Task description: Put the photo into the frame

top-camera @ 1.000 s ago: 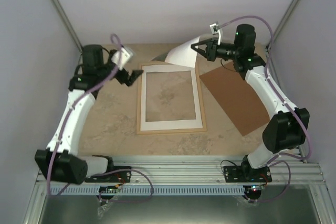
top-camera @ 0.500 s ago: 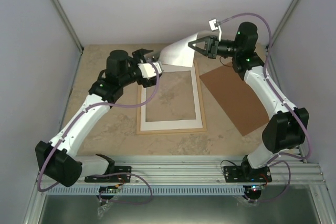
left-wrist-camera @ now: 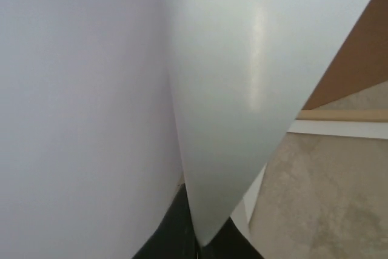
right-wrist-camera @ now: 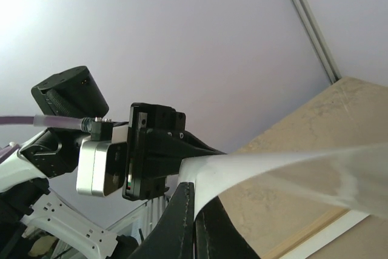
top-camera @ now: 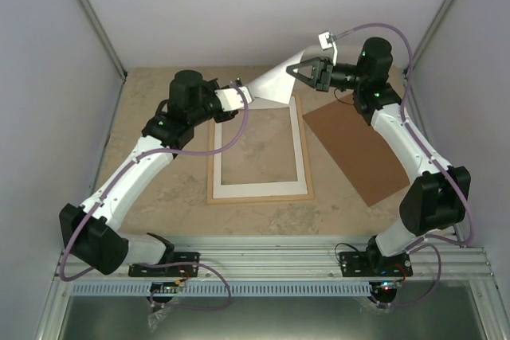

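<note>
The left gripper (top-camera: pixel 247 91) has its dark fingers pressed together on one corner of the photo (top-camera: pixel 275 83), just beyond the far left corner of the frame (top-camera: pixel 259 199). In the left wrist view the sheet (left-wrist-camera: pixel 242 89) narrows to a point that disappears into that pinch (left-wrist-camera: pixel 199 248). The right gripper (top-camera: pixel 290 69) is also shut tight. It nips the thin edge of the other end of the sheet, above the frame's far right corner, and the right wrist view shows its two black fingertips (right-wrist-camera: pixel 193 210) closed on the paper (right-wrist-camera: pixel 291 168).

Held at both ends, the photo hangs in the air over the far edge of the frame. It is bowed into a smooth curve, with its plain white back showing and a soft streak of glare on it.

The frame lies flat on the table (top-camera: pixel 159 173). It is a thin rectangle of pale wood with a white mat (top-camera: pixel 302 149) inside, and the mottled beige tabletop is visible through its middle. A flat, matte brown board (top-camera: pixel 355 149) lies just to the right of the frame, turned at an angle to it.
</note>
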